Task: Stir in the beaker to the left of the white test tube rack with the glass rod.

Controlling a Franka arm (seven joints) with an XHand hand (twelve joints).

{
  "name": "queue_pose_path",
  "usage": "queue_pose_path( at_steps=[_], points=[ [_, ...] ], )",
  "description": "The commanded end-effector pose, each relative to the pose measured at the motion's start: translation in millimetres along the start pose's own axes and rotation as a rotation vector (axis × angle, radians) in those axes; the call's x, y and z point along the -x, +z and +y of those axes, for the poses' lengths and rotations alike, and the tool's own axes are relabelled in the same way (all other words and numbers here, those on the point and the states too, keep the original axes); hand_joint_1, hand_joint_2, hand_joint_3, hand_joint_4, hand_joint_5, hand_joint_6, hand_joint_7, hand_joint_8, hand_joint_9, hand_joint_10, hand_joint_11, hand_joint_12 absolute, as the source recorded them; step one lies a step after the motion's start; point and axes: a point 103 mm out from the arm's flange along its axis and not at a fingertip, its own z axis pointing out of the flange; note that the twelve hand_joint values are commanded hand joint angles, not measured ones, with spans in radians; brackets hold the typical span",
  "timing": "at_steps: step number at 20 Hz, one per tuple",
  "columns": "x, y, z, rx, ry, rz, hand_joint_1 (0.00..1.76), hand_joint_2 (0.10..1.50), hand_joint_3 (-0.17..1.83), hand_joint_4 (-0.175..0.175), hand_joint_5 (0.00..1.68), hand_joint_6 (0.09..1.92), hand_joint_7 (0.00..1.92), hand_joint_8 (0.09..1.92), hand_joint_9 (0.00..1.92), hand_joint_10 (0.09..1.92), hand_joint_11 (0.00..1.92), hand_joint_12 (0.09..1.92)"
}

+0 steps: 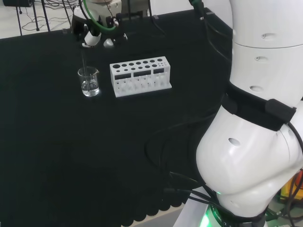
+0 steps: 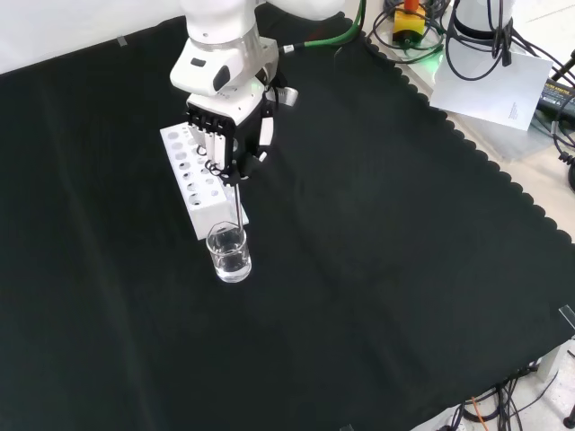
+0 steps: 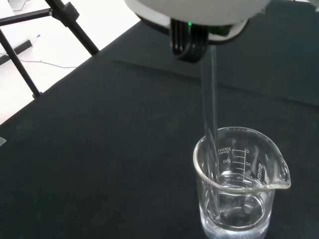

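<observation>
A clear glass beaker (image 1: 89,81) (image 2: 229,253) (image 3: 238,185) with a little clear liquid stands on the black cloth, just left of the white test tube rack (image 1: 140,75) (image 2: 199,176) in the head view. The hand (image 2: 228,137) (image 1: 98,29) hangs above the beaker, its fingers curled round a thin glass rod (image 2: 237,202) (image 3: 212,114) (image 1: 84,60). The rod points down into the beaker, and in the wrist view its tip reaches the liquid near the bottom.
The arm's big white links (image 1: 255,118) stand at the right of the head view. Cables and a sheet of paper (image 2: 494,81) lie past the cloth's scalloped edge in the front view. Black stand legs (image 3: 30,55) rise beyond the cloth's far edge.
</observation>
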Motion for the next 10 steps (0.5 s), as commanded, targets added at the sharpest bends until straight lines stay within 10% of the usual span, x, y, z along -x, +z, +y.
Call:
queue_pose_path(
  at_steps=[1,10],
  points=[
    [-1.3,0.3,4.9,0.008,-0.017,0.012,1.32,0.69,0.62,-0.175,1.18,0.55,1.33,0.82,1.83,0.5,1.71,0.57],
    [7.4,2.8,21.8,0.021,-0.011,0.0,1.32,0.69,0.63,-0.175,1.18,0.55,1.33,0.82,1.83,0.5,1.71,0.57]
  ],
)
